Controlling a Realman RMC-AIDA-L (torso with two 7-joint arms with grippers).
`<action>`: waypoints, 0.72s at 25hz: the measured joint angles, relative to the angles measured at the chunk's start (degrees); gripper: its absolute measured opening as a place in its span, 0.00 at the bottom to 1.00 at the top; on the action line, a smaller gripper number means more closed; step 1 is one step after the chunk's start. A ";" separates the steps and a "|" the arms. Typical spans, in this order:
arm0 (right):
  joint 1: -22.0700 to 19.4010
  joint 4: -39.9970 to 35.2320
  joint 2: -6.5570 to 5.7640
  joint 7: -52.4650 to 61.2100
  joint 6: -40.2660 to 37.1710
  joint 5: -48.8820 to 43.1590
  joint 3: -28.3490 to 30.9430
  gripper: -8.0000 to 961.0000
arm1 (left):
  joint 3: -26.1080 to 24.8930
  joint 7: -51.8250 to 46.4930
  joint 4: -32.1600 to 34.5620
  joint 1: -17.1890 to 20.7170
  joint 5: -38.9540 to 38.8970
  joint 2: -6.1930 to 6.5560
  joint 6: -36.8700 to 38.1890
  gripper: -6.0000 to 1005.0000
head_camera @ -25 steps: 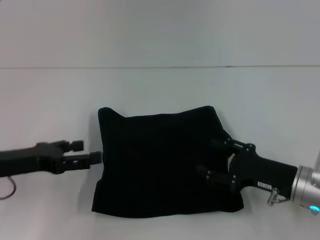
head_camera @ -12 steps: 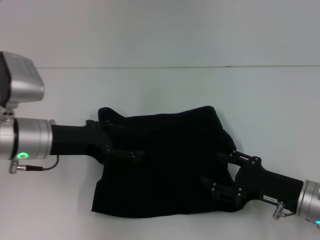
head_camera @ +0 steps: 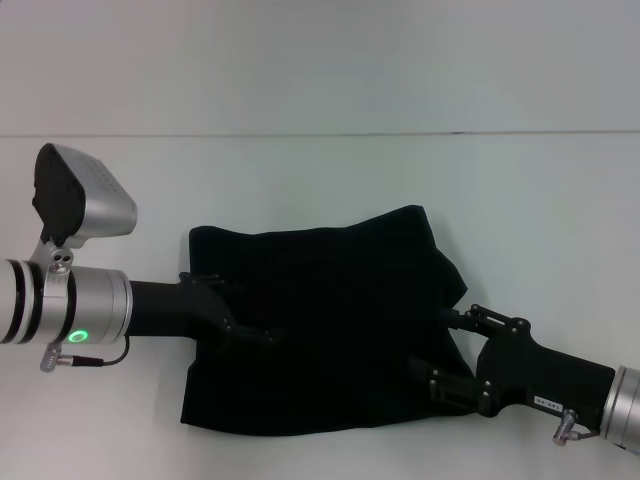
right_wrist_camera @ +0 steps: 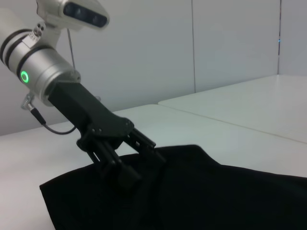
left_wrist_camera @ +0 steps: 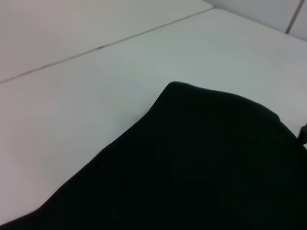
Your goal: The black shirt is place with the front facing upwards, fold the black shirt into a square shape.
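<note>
Because the black shirt is soft, light cloth lying already folded into a rough rectangle on the white table, we judge it will sag and slide if lifted from the middle, so its edges and corners are the places to take hold. Our left gripper sits over the shirt's left edge and our right gripper at its right edge, fingers parted in the head view. Both are open, so neither one actually pinches any cloth yet.
</note>
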 joint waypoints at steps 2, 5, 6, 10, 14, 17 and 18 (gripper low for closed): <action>0.00 -0.08 0.00 0.00 -0.04 0.00 0.00 0.84 | -0.08 -0.02 -0.01 0.27 0.09 -0.13 -0.36 0.95; 0.00 -0.22 0.00 0.00 -0.11 0.00 0.01 0.84 | -0.36 -0.23 0.04 0.45 0.13 -0.15 -0.18 0.95; 0.01 -0.24 0.00 0.00 -0.14 0.00 0.01 0.84 | -0.48 -0.42 0.00 0.54 0.20 -0.12 -0.12 0.94; -0.01 -0.37 0.00 -0.01 -0.63 0.00 0.13 0.84 | -1.47 -0.57 1.69 1.75 -1.91 -0.04 2.33 0.95; -0.12 -0.56 -0.10 -0.55 -1.96 0.04 0.95 0.84 | -3.30 -0.22 7.07 3.63 -5.70 -0.19 9.75 0.95; -0.16 -0.76 -0.25 -1.67 -3.20 0.07 1.84 0.84 | -4.03 0.97 10.27 5.50 -6.41 -0.27 14.02 0.95; -0.21 -0.82 -0.27 -2.02 -3.45 0.08 2.01 0.84 | -4.35 1.81 10.79 6.29 -6.54 -0.39 14.79 0.95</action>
